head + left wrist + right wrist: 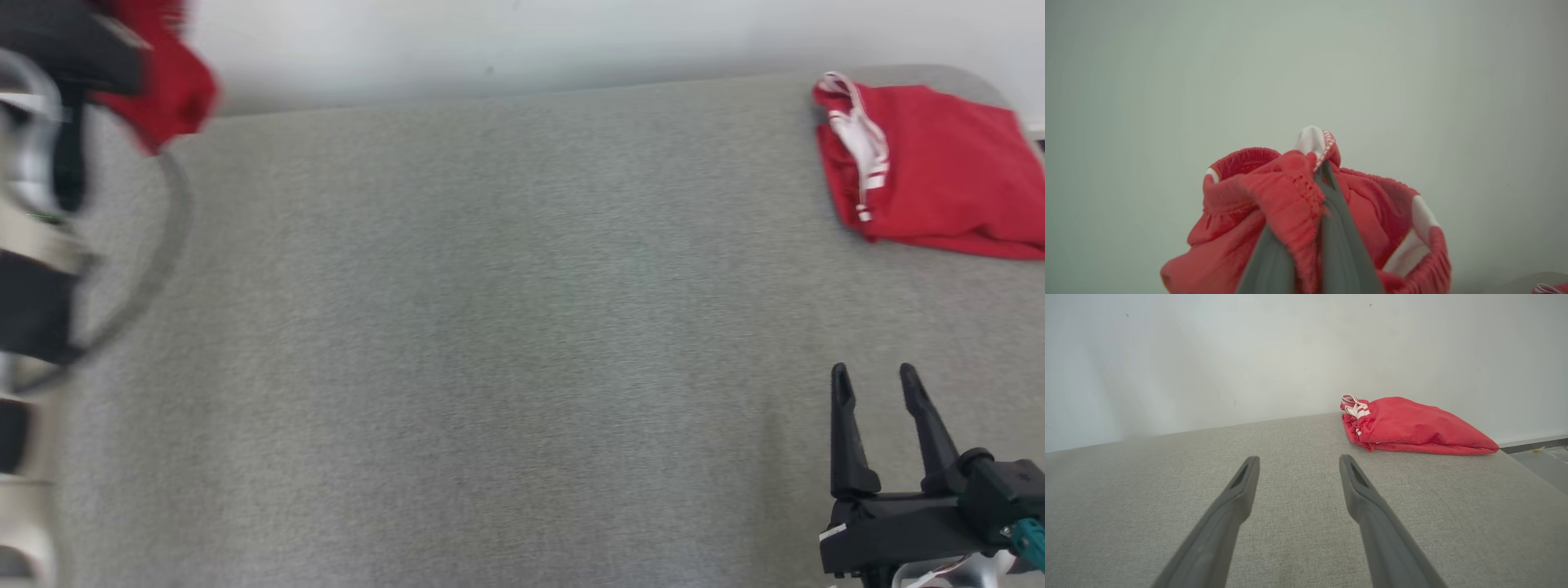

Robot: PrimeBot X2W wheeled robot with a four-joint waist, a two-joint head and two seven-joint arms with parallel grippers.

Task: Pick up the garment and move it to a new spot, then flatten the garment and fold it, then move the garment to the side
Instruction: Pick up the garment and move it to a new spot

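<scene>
Left wrist view: left gripper [1324, 173] clamped on limp, light red shorts [1237, 212] at elastic waistband [1245, 157]; right gripper [1297, 461] spread wide, empty.

No words, brands, numbers or signs can be read anywhere. The white trim on the garment [1290, 196] carries only a fine red stitch pattern, too small to tell as letters. The white stripes on the second garment [939, 171] are plain.
</scene>
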